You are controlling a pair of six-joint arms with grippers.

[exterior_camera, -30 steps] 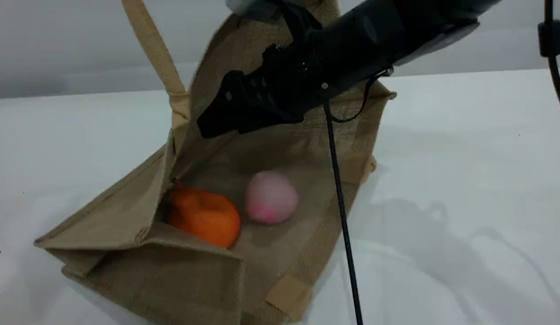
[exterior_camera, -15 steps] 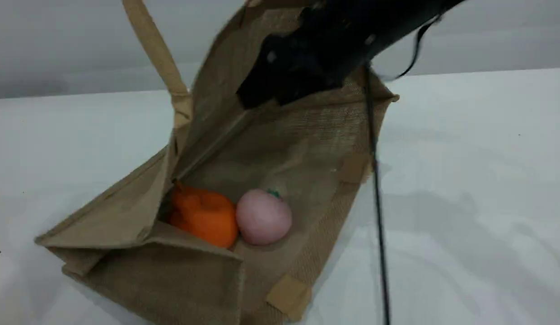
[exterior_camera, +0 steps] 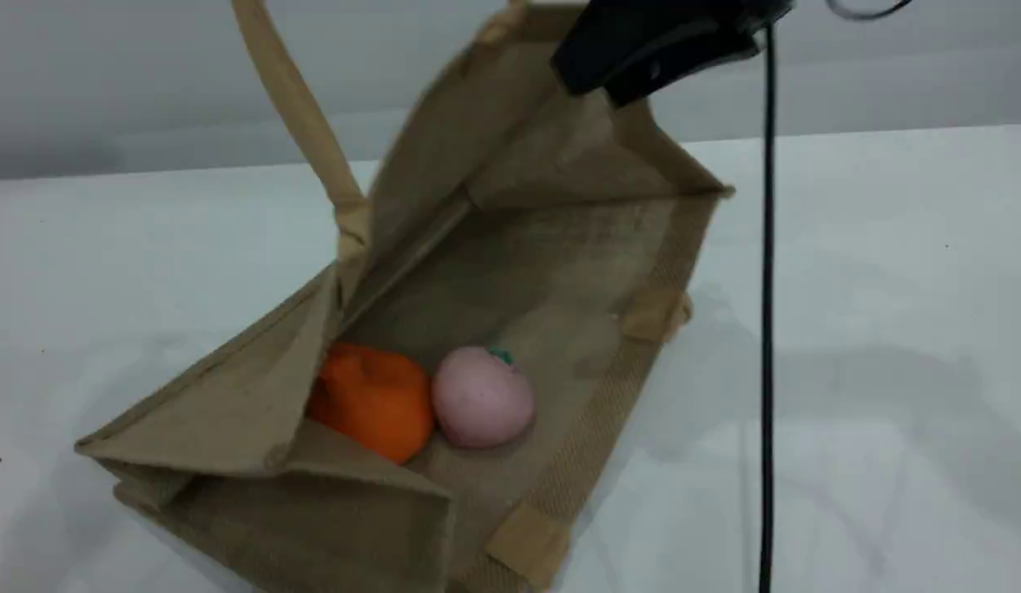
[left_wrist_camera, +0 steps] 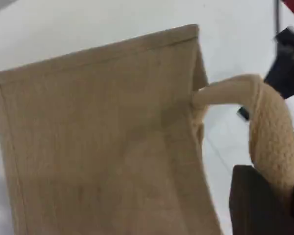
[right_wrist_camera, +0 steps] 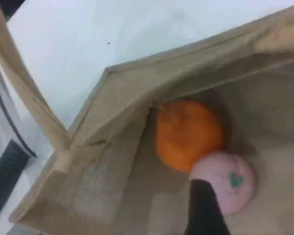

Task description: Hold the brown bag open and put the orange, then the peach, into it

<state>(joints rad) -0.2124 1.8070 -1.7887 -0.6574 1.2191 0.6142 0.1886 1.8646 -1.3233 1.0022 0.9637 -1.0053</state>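
Withdrawing right end effector (exterior_camera: 597,82), state unclear; left end effector (left_wrist_camera: 264,205) clamped on brown bag (exterior_camera: 510,247) handle (left_wrist_camera: 267,127).

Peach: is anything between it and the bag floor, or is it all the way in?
Nothing visible stands in the way. The peach already lies on the inside of the brown bag, touching the orange. The right gripper is above the mouth, holding nothing.

Scene view slants across; wrist views look down, sharing the brown bag (exterior_camera: 510,272).
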